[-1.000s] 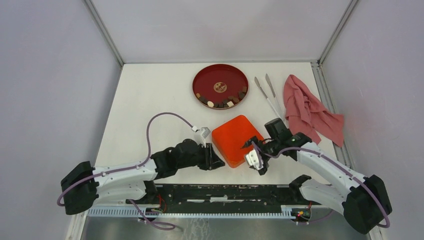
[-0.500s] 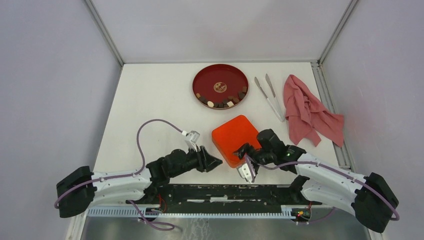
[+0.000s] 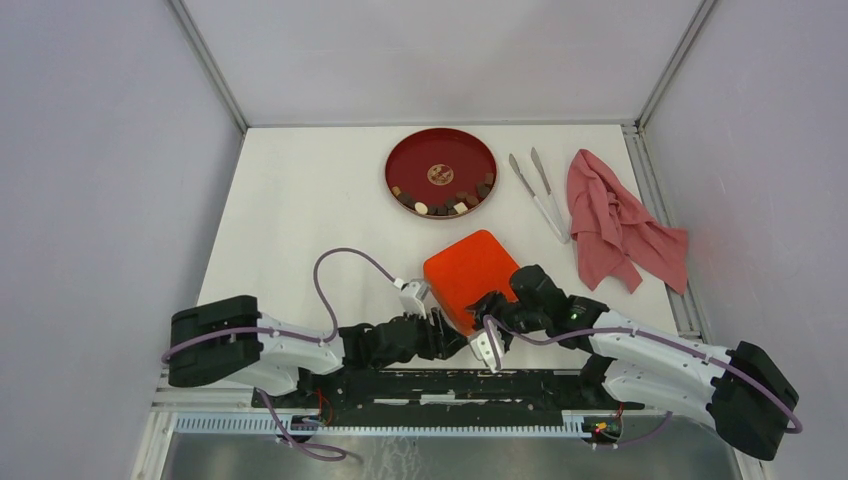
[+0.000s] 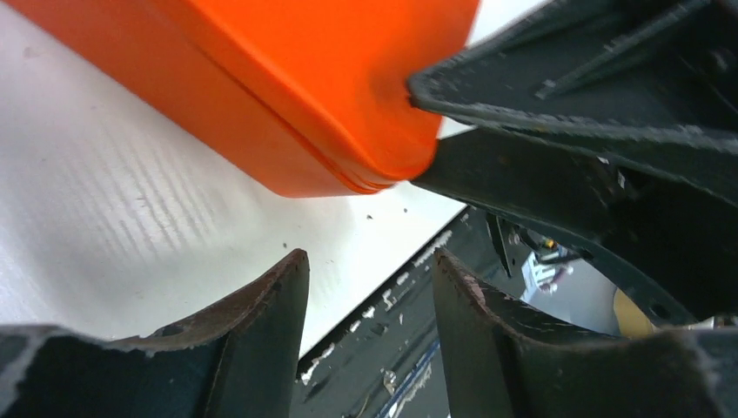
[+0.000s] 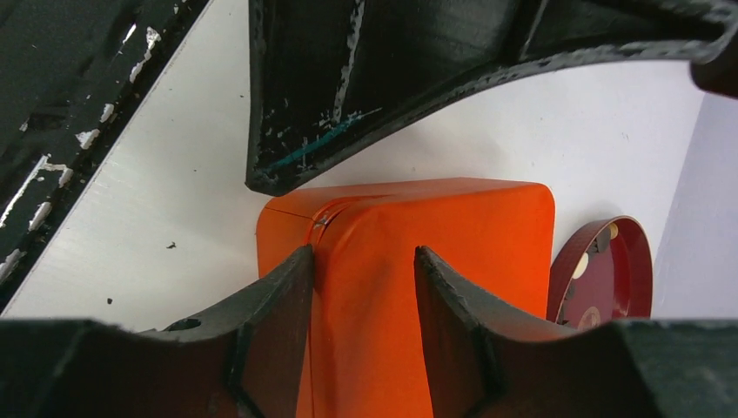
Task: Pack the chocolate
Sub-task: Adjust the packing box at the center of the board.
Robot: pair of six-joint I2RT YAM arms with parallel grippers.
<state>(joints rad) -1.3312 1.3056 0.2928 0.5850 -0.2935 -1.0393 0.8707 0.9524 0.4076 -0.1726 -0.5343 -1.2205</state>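
Though crowded low at the bottom centre of the top view, round the near corner of the orange box (image 3: 470, 278), grips nothing with the left gripper (image 3: 452, 338): fingers (image 4: 261, 348) part-way apart, bare table (image 4: 130, 200) between, box corner just ahead of the tips, toward the top of the wrist view. Sets the right gripper (image 3: 489, 308) astride that same corner, fingers (image 5: 270, 331) part-way apart, one by the side wall, one over the lid (image 5: 435, 235); cannot tell whether pressing or merely close.

Finds the chocolate (image 3: 445, 205) well apart, upper middle of the frame, strung in an arc along the lower rim of the red plate (image 3: 440, 143), beyond the box from both grippers, about equally far from each. Probably calls for lifting the lid first, being shut.

Leaves the tongs (image 3: 550, 220) and pink cloth (image 3: 615, 215) untouched at upper right, nearer the right arm, tongs slanting upper left to lower right.
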